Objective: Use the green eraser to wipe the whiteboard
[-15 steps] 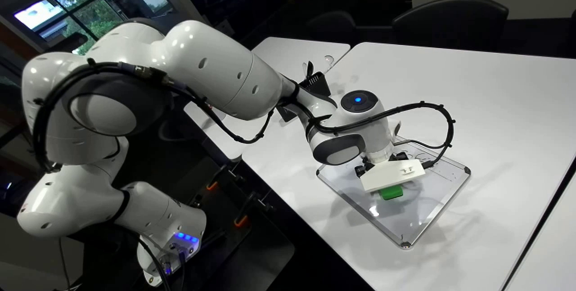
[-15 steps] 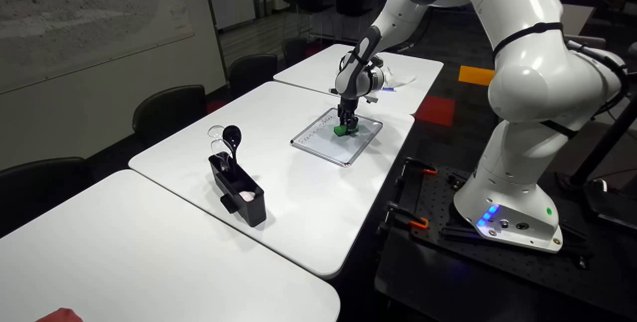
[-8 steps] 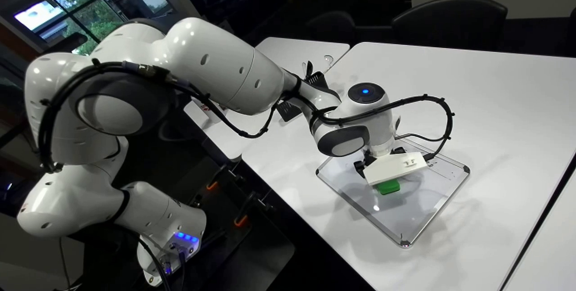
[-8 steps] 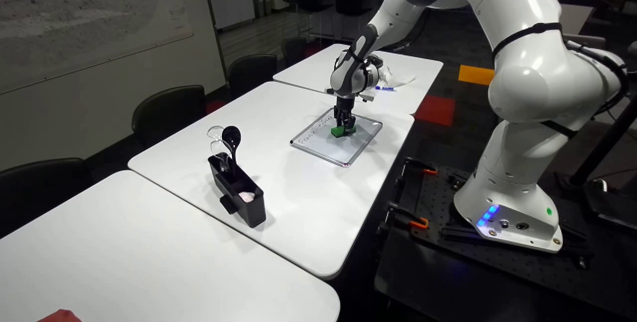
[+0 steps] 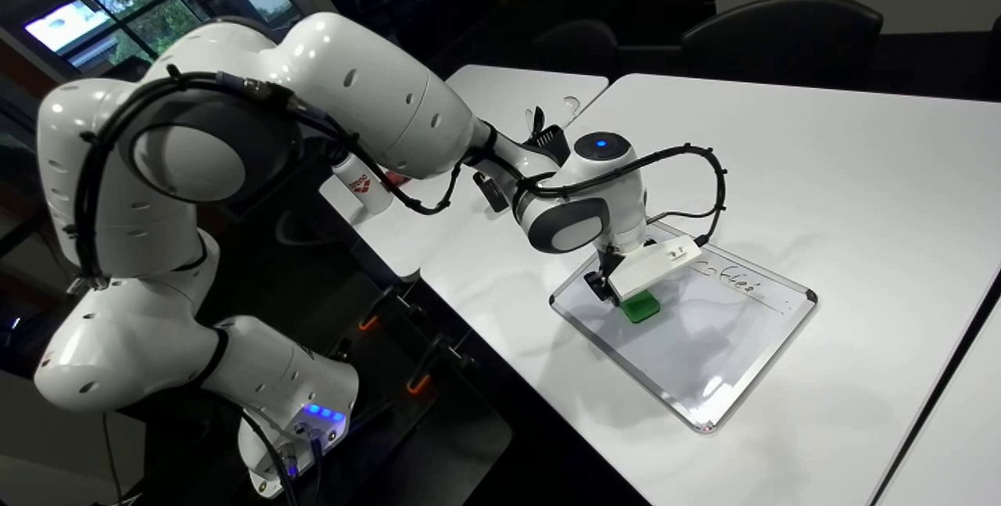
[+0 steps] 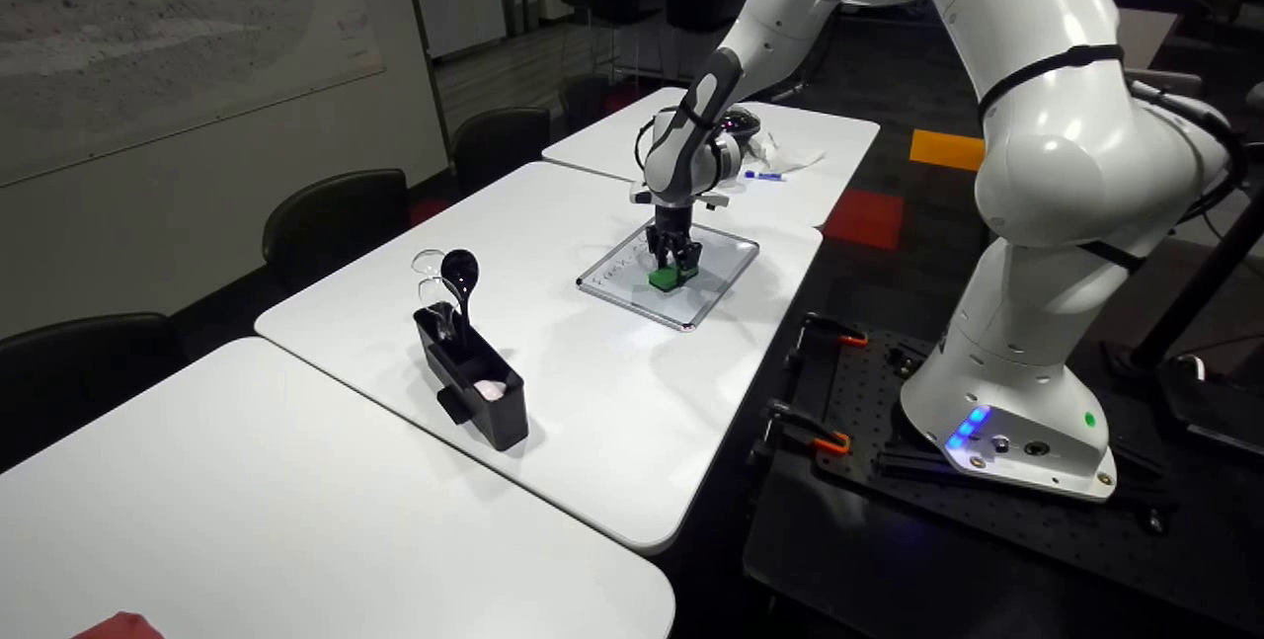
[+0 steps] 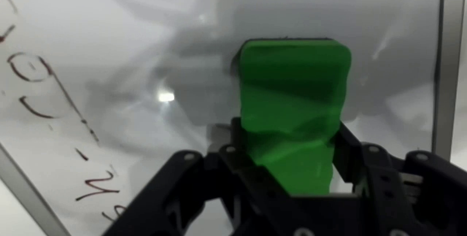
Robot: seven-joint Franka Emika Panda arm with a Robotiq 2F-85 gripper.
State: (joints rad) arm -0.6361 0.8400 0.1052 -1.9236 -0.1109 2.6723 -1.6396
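The green eraser (image 7: pixel 292 108) is between my gripper's black fingers (image 7: pixel 290 137), which press on both its long sides in the wrist view. In both exterior views my gripper (image 6: pixel 673 252) points down and the eraser (image 6: pixel 671 279) (image 5: pixel 641 309) lies at the surface of the whiteboard (image 5: pixel 704 357). I cannot tell if its whole underside touches. The whiteboard (image 6: pixel 726 264) has a thin grey frame and lies flat on the white table. Dark handwriting (image 7: pixel 31 68) runs along one side of it, left of the eraser in the wrist view, apart from it. The hand partly covers the writing in both exterior views.
A black holder (image 6: pixel 484 377) with a dark spoon stands on the table, also behind the arm (image 5: pixel 551 142). A white bottle (image 5: pixel 366 187) stands near the arm. A blue marker (image 6: pixel 765 176) lies on the far table. Orange-tipped clamps (image 6: pixel 834 441) sit at the robot's base.
My gripper has moved across the board with the eraser, leftward in one exterior view and nearer the black holder in the other. More handwriting shows beside the hand. The whiteboard has not moved.
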